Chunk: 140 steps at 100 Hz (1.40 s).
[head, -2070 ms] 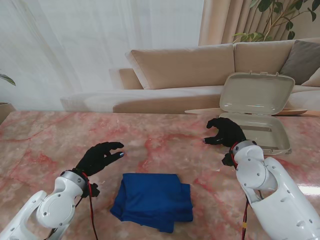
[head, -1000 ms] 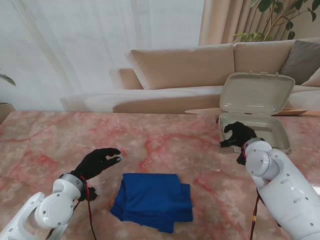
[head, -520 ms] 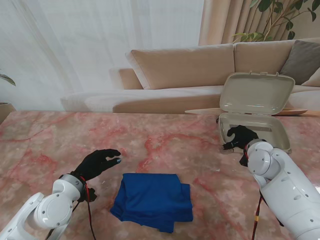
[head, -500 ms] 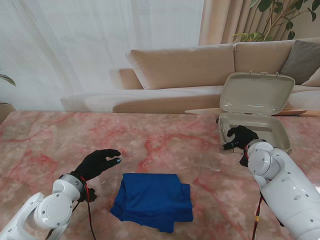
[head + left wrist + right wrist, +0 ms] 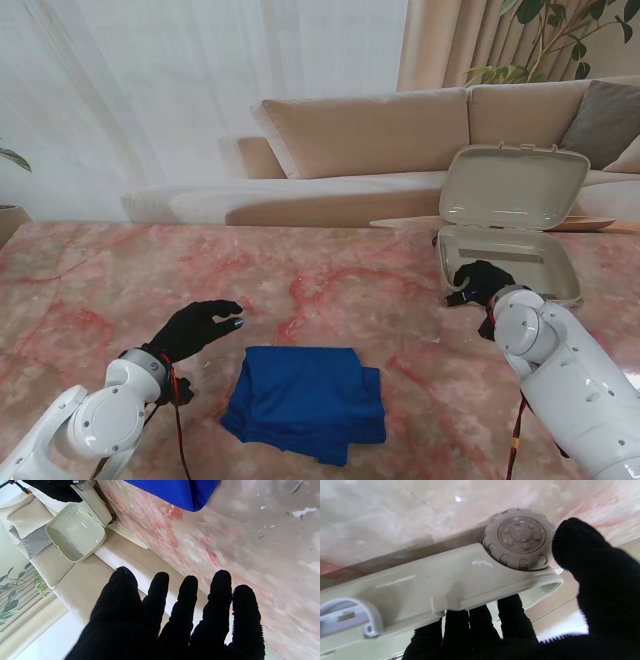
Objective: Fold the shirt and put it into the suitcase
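Left hand (image 5: 197, 327) spread; right hand (image 5: 479, 282) part open, not yet gripping.

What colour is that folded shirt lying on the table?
The shirt is solid royal blue with no pattern, clearest in the stand's view.

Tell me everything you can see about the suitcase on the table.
The suitcase is a small beige hard-shell case that looks like plastic. It lies open at the far right of the marble table, base flat, lid standing upright toward the sofa, and nothing but the right hand's fingers shows inside it. The wrist view shows a grey knobbly wheel at one corner and a pale latch-like fitting on the side. The right robot hand reaches around its near left corner, fingers over the rim, thumb beside the wheel.
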Tool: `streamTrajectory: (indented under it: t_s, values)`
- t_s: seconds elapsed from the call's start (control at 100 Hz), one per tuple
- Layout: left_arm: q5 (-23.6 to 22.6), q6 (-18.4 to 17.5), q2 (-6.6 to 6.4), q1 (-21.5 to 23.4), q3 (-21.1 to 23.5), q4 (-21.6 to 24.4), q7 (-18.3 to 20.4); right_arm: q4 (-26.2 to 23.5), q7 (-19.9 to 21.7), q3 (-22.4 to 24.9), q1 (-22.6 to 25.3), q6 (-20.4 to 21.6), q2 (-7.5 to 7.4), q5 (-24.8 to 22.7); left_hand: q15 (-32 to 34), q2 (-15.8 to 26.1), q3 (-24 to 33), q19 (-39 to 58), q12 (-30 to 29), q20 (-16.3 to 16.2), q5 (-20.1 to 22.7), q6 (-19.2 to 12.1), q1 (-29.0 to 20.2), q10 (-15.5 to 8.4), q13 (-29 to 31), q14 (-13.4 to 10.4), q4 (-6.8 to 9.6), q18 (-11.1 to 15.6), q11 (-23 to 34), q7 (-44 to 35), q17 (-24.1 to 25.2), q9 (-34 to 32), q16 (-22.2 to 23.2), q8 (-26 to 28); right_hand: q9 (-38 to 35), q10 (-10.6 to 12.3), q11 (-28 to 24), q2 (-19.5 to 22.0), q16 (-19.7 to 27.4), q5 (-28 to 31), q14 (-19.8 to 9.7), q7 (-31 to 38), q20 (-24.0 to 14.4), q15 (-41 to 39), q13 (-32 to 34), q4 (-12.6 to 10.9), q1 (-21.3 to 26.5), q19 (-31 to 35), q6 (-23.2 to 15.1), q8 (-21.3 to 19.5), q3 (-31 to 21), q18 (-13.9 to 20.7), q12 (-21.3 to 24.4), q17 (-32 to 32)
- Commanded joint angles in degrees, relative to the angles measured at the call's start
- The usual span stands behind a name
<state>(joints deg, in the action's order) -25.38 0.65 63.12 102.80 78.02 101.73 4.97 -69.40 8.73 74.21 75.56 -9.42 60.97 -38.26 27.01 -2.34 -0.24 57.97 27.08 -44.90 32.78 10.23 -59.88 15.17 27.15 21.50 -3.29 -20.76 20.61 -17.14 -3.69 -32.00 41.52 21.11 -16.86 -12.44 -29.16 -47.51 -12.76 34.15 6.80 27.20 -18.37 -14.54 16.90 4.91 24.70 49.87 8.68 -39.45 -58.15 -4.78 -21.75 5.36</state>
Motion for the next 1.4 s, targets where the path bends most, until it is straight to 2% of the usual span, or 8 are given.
streamTrajectory:
  t_s: [0.0,0.18,0.23,0.29,0.4,0.53,0.62,1.39]
  values:
    - [0.11,0.12,-0.07,0.37,-0.16,-0.3,0.17,0.65,1.1,-0.27,0.22,0.02,0.06,0.47,-0.68,0.97,-1.74,-0.67,-0.72,-0.86,0.86,-1.18,2.09,-0.53,-0.4,-0.42,0.61,-1.15,-0.59,-0.68,0.44,-1.3,-0.34,0.26,-0.66,0.28,-0.6,-2.03,0.57,1.74,-0.3,1.97,-0.79,-0.99,1.0,0.8,0.45,1.34,-1.75,-1.01,-1.86,1.18,0.78,0.48]
    - [0.28,0.17,-0.13,0.46,-0.11,-0.29,0.53,1.06,0.92,-0.89,0.06,-0.21,0.12,0.56,-0.67,1.05,-1.76,-0.67,-0.69,-0.85,0.82,-1.26,2.16,-1.06,-0.43,-0.53,0.61,-1.02,-0.55,-0.67,0.46,-1.36,-0.33,0.26,-5.03,0.02,-4.47,-2.76,-6.16,2.93,2.04,3.96,-3.39,-8.83,8.97,0.91,1.23,8.72,-1.68,0.02,-3.03,-0.06,-2.32,4.6]
    - [0.31,0.16,-0.13,0.48,-0.11,-0.31,0.53,1.14,1.02,-1.01,0.02,-0.12,0.11,0.7,-0.67,1.01,-1.74,-0.64,-0.66,-0.87,0.87,-1.19,2.11,-1.16,-0.43,-0.55,0.61,-1.02,-0.52,-0.71,0.43,-1.33,-0.32,0.27,-6.3,0.17,-5.35,-2.88,-8.75,3.53,2.25,4.62,-15.27,-10.68,10.38,0.84,2.0,8.26,-1.8,0.7,-3.48,34.44,-4.56,37.63]
    - [0.35,0.17,-0.13,0.5,-0.12,-0.32,0.56,1.24,1.15,-1.21,-0.04,-0.03,0.1,0.81,-0.68,1.02,-1.75,-0.64,-0.67,-0.87,0.87,-1.17,2.13,-0.8,-0.43,-0.53,0.61,-1.07,-0.55,-0.72,0.46,-1.31,-0.32,0.28,-7.78,0.27,-7.23,-2.68,-11.37,4.34,2.81,5.21,-23.57,-14.54,12.41,0.74,2.42,7.75,-2.06,0.85,-3.75,38.47,-6.69,43.16]
    - [0.56,0.03,-0.21,0.58,-0.01,-0.33,1.0,1.58,1.75,-1.57,-0.24,0.4,0.07,1.53,-0.8,1.09,-1.83,-0.72,-0.73,-0.84,0.73,-1.23,2.49,-0.48,-0.61,-0.62,0.57,-0.99,-0.7,-0.67,0.55,-1.13,-0.36,0.26,-9.99,0.17,-10.64,-2.22,-17.11,5.81,3.86,7.05,-22.64,-23.69,13.61,0.5,3.45,-5.91,-2.63,0.15,-4.43,-3.57,-11.16,17.94]
    - [0.8,0.18,-0.19,0.55,-0.11,-0.42,0.99,1.81,1.94,-2.08,-0.31,0.34,0.13,2.24,-0.78,1.06,-1.76,-0.72,-0.71,-0.83,0.79,-1.23,2.38,-0.61,-0.52,-0.56,0.58,-1.02,-0.71,-0.7,0.5,-1.25,-0.34,0.28,-11.73,0.25,-12.64,-1.45,-21.67,6.61,4.38,7.53,-23.24,-30.09,14.54,0.27,4.55,18.54,-2.9,0.46,-4.71,14.77,-14.02,36.29]
    - [0.93,0.24,-0.21,0.5,-0.13,-0.47,1.13,1.86,2.13,-2.52,-0.38,0.49,0.14,2.55,-0.81,1.09,-1.75,-0.71,-0.69,-0.84,0.77,-1.29,2.34,-0.53,-0.58,-0.56,0.59,-1.02,-0.7,-0.69,0.5,-1.18,-0.34,0.27,-12.51,0.27,-12.77,-0.96,-22.9,7.06,4.5,7.63,-23.35,-31.2,15.36,0.12,4.99,12.71,-3.28,0.68,-4.77,-3.56,-14.56,18.05]
    - [1.01,0.83,-0.27,1.29,0.32,-0.48,1.55,1.4,2.39,-8.49,-1.42,3.86,1.1,9.04,-0.71,1.13,-1.76,-0.75,-0.71,-0.84,0.78,-1.24,2.27,-0.77,-0.5,-0.46,0.6,-1.09,-0.64,-0.61,0.52,-1.26,-0.31,0.22,-23.36,1.37,-13.47,-1.91,-25.62,10.55,5.0,22.86,-17.92,-34.19,25.45,7.11,15.95,26.46,-6.43,12.94,-5.1,-6.72,-15.09,18.98]
